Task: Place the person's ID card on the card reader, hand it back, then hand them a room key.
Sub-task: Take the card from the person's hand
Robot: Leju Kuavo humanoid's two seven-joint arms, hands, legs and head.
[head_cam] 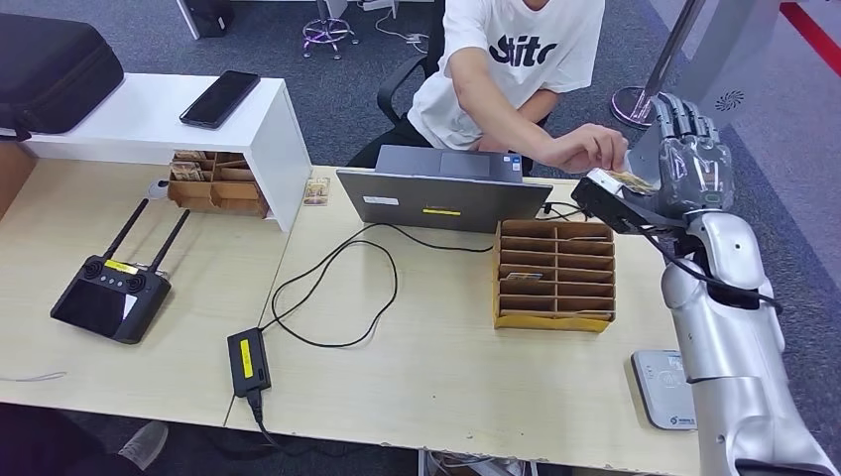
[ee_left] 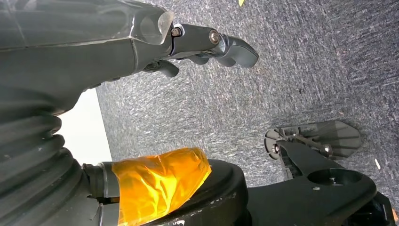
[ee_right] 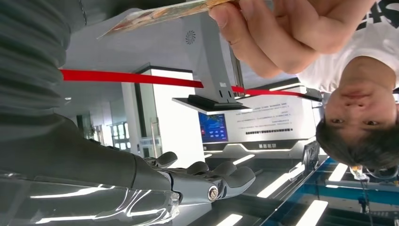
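Card reader (head_cam: 666,389), white, flat on the desk near my edge, just beside my right forearm. Beyond it a brown slotted card box (head_cam: 553,275), then a grey laptop (head_cam: 442,190) with cables trailing off. My right hand (head_cam: 691,159) is raised past the desk's far right corner, palm down, fingers (ee_right: 221,176) straight and apart, grasping nothing. The card (head_cam: 627,179) is below my palm; the person's hand (head_cam: 587,148) pinches its far end. My left hand (ee_left: 188,47) hangs over grey carpet, fingers loosely curled, empty. Far left: a black remote (head_cam: 111,295), a phone (head_cam: 219,98) on a white shelf
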